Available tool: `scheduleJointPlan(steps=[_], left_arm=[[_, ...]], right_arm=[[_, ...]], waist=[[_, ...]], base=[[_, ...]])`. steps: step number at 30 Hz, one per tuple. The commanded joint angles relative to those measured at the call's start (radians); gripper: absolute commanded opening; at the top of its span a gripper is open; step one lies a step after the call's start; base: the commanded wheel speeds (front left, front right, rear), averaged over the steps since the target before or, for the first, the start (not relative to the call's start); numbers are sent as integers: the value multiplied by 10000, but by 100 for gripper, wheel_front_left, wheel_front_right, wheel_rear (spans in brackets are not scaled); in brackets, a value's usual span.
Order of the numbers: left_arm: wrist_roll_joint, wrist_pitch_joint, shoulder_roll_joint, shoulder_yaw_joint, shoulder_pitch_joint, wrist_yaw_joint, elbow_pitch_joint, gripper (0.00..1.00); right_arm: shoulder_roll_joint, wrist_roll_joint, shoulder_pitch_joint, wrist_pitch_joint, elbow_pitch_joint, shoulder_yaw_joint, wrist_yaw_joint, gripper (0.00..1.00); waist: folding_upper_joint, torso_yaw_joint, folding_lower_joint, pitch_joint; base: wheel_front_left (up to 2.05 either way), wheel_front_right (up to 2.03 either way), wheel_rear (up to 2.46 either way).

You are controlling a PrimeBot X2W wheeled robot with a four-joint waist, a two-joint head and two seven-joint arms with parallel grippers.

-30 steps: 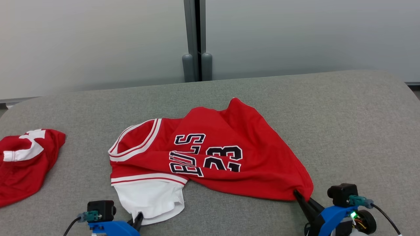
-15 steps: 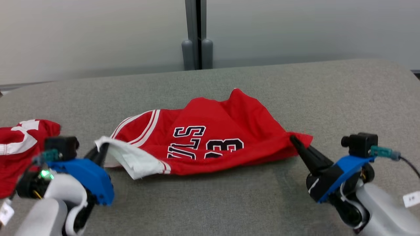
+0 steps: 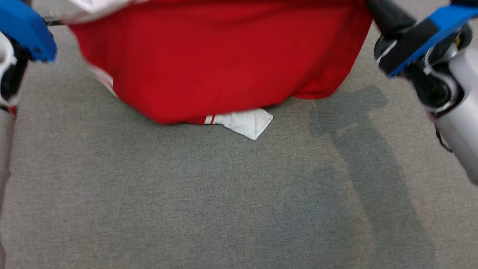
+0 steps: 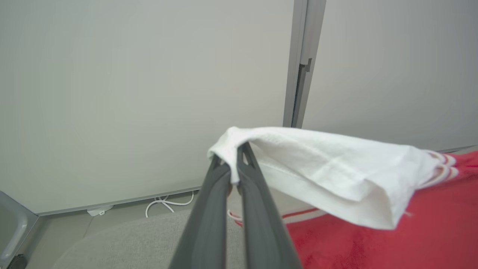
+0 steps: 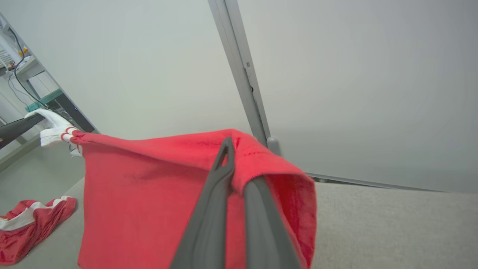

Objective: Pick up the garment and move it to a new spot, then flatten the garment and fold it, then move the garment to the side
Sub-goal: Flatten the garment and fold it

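- Red garment (image 3: 224, 63) hangs, long axis left-right, low edge touching grey surface (image 3: 224, 205).
- Left gripper (image 4: 230, 160) pinches its white corner, right gripper (image 5: 234, 164) the red corner; neither nearer.

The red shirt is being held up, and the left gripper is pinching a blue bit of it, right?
Not blue. The red shirt is being held up, but the left gripper is pinching a white bit of it, as the left wrist view shows.

The garment (image 3: 224, 56) is red with a white panel and striped trim, the table (image 3: 224, 205) grey.
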Motion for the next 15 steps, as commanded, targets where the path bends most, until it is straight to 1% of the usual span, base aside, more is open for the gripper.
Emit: scheduleJointPlan(steps=[1, 3, 5, 6, 7, 8, 9, 10, 15], left_arm=[[196, -298, 86, -13, -978, -39, 314, 0], [396, -582, 95, -65, -1979, -56, 703, 0], [680, -677, 129, -252, -2925, -83, 1122, 0], [680, -677, 129, -252, -2925, -83, 1122, 0], [802, -682, 184, -348, -3407, -87, 1314, 0], [943, -773, 156, -388, -4350, -102, 1689, 0], [943, -773, 156, -388, -4350, -102, 1689, 0], [993, -836, 140, -402, -4811, -106, 1853, 0], [989, -1182, -165, -344, -6549, -74, 2671, 0]], right_arm=[[120, 216, -856, -268, 377, -119, 1, 0], [270, 427, -1710, -439, 847, -204, 1, 0], [327, 359, -2597, -729, 1237, -182, 1, 0], [327, 359, -2597, -729, 1237, -182, 1, 0], [404, 405, -3008, -931, 1399, -228, 1, 0], [503, 325, -3729, -1340, 1714, -239, 1, 0], [503, 325, -3729, -1340, 1714, -239, 1, 0], [518, 320, -4116, -1527, 1832, -256, 1, 0], [471, 495, -5571, -1843, 2391, -177, 1, 0]], waist=[[-4, 152, -4, 361], [-4, 112, -4, 527], [-4, 106, -4, 658], [-4, 106, -4, 658], [-4, 87, -4, 717], [-4, 53, -4, 811], [-4, 53, -4, 811], [-4, 50, -4, 854], [-4, 99, -4, 926]], base=[[0, 0, 0], [0, 0, 0], [0, 0, 0], [0, 0, 0], [0, 0, 0], [0, 0, 0], [0, 0, 0], [0, 0, 0], [0, 0, 0]])
